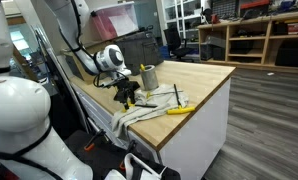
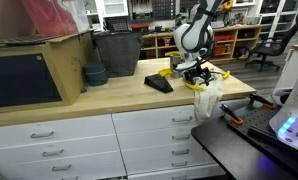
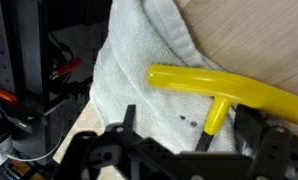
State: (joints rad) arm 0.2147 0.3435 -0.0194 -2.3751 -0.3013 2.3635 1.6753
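**Open gripper over yellow tool on towel**

The yellow tool (image 3: 219, 88) has a long curved bar with a short stem branching off. It lies flat on a crumpled white towel (image 3: 139, 70) at the counter (image 1: 204, 85) edge, and the towel hangs partly over the side. The gripper (image 3: 184, 128) hovers just above it with its jaws spread wide, holding nothing. In the wrist view the fingers sit on either side of the stem (contact with the towel can't be told).

My judgement for this step:
- Centre the jaws across the bar near the stem.
- Come straight down.
- Keep the fingertips off the loose cloth folds, because a pinched towel would drag along with the tool.
- The bar looks smooth and rounded, so an off-centre grip could let it roll.

Containers:
- A metal cup (image 1: 148, 76) stands upright just behind the towel. A yellow tool handle sticks out of its top.
- In an exterior view, a dark bin (image 2: 117, 52) sits further along the counter. Its inside is hidden.
- A round container sits beside the bin, and its top looks closed from here.
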